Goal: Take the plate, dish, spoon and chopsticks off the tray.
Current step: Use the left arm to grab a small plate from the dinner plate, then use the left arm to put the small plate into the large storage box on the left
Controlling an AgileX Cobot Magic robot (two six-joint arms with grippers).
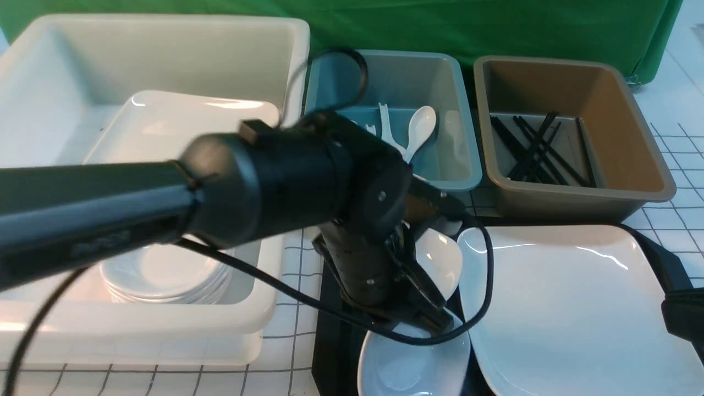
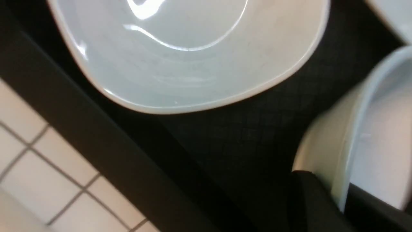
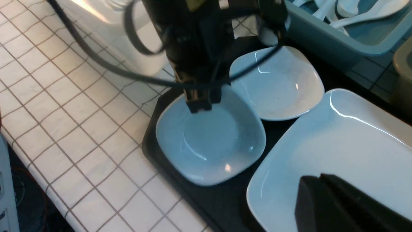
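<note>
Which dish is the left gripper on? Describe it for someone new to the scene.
On the black rectangular plastic tray, left of the large glossy white square plate, sit two small white rounded-square dishes. It's the nearer dish, the one with the left gripper shut on its rim; the farther dish is not gripped.

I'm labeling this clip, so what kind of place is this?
Probably a staged dish-return station, not a real kitchen: a blue tub of white spoons, a brown tub of black chopsticks, a white tub of stacked dishes, and a green cloth backdrop behind.
</note>
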